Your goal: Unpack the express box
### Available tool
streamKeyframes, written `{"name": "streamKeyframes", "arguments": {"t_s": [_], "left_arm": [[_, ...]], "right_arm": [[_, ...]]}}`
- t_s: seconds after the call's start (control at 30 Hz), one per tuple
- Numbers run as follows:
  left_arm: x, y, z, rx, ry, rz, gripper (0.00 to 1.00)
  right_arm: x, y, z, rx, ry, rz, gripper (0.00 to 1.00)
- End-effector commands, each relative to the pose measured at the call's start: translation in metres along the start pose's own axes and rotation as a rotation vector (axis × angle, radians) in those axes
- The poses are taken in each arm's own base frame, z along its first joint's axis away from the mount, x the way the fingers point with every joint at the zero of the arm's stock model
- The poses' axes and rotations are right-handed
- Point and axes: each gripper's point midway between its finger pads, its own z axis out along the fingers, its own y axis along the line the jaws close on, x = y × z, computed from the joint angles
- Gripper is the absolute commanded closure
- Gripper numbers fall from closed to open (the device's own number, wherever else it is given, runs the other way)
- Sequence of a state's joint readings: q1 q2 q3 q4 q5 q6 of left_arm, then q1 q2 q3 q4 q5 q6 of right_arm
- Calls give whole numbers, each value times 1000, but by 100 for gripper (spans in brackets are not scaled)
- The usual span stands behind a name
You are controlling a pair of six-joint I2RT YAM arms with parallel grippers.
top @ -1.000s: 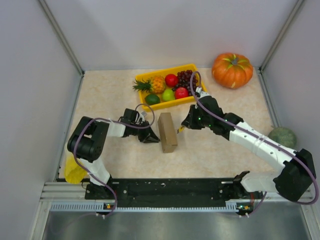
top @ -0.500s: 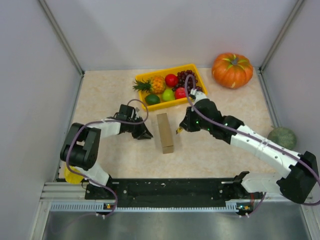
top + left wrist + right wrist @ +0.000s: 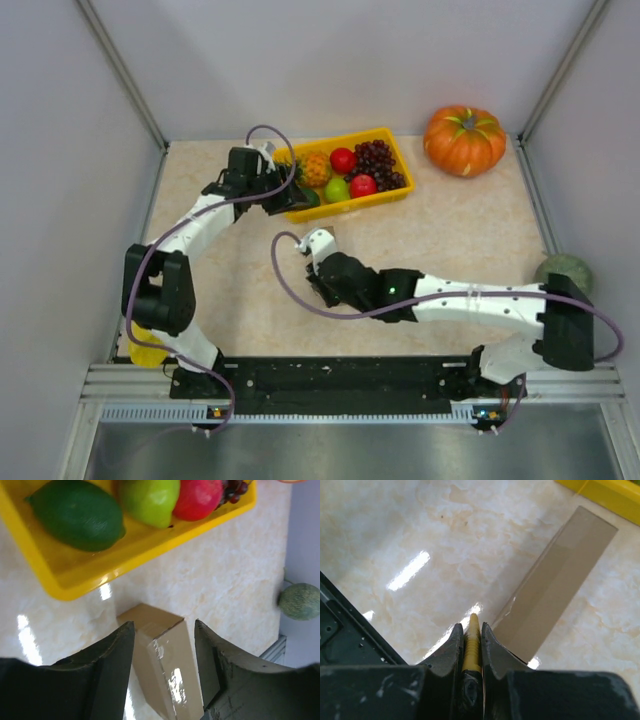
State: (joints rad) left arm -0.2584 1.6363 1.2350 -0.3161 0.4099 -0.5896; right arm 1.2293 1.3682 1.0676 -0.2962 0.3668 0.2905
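While my right gripper (image 3: pixel 471 628) is pressed shut on a thin yellow tool (image 3: pixel 470 650), the tool's tip sits just beside the express box (image 3: pixel 560 585); I cannot tell if they touch. The box lies flat on the table (image 3: pixel 395 525), just near of the yellow fruit tray (image 3: pixel 60 575). My left gripper (image 3: pixel 164 625) is spread and empty, above the tray's near edge. Judgement: light, stiff cardboard with glossy tape, likely to skid on the polished top. Hold across the narrow sides.

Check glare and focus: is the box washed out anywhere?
Left wrist: lamp streaks on the table, shiny patch on the express box, near fingers soft. Right wrist: bright table reflections, box readable. Top external: even light, right arm covers the box.
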Motion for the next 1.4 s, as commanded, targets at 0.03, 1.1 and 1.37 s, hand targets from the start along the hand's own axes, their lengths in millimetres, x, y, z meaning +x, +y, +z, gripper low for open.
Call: {"name": "streamKeyframes", "arguments": {"t_s": [0.03, 1.1, 1.37], "left_arm": [[-9, -37, 24, 238, 70, 30, 45], [77, -82, 71, 415, 318, 205, 45], [91, -91, 77, 428, 341, 311, 45]], "right_arm": [[-5, 18, 32, 46, -44, -97, 100], [85, -88, -26, 431, 56, 165, 100], [87, -126, -37, 441, -5, 339, 100]]}}
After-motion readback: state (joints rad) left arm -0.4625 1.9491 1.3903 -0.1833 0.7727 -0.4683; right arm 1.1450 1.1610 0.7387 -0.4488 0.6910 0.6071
